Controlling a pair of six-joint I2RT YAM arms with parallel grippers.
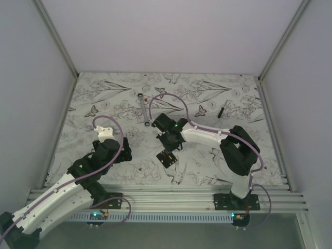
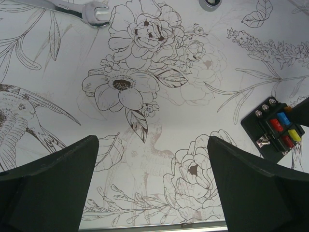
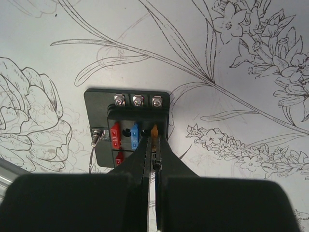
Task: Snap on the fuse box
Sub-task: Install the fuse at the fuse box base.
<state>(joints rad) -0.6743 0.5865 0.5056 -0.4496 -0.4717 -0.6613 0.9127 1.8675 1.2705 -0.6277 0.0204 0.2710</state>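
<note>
Fuse box (image 3: 126, 116) lies flat on the flower-print table (image 1: 104, 98), on the near side of the wrench (image 1: 144, 110), toward the arm bases and apart from it. Its face is up, with a row of three screws (image 3: 137, 100) along the edge toward the wrench and red (image 3: 115, 134), blue (image 3: 135, 133) and orange (image 3: 155, 130) fuses below them. Right gripper (image 3: 153, 142) comes down from the wrench side over the box, its jaws pressed together with almost no gap. The tips sit at the orange fuse; can't tell if the fuse is actually pinched. Left gripper (image 2: 153, 142) hovers near-left of the wrench, jaws spread wide, holding nothing, only bare print between them. Thin black stick (image 1: 221, 110) lies well to the right of the wrench.
</note>
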